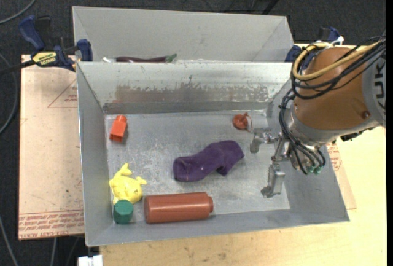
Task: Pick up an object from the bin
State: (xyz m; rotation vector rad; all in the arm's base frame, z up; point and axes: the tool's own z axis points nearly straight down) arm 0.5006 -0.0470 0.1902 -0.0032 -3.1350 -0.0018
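- Grey bin [184, 89] floor, sparsely strewn.
- Purple cloth [207, 161] lies mid-bin, just left of the gripper [265, 163].
- Gripper is spread and empty by the right wall, so nothing is picked yet.
- Next move, I judge: shift left over the cloth, lower, close.
- Red cylinder [178, 207] lies nearer.

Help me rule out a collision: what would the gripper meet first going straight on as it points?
The gripper points down: probably bare floor of the grey metal bin, just right of the crumpled purple cloth; depth is unclear.
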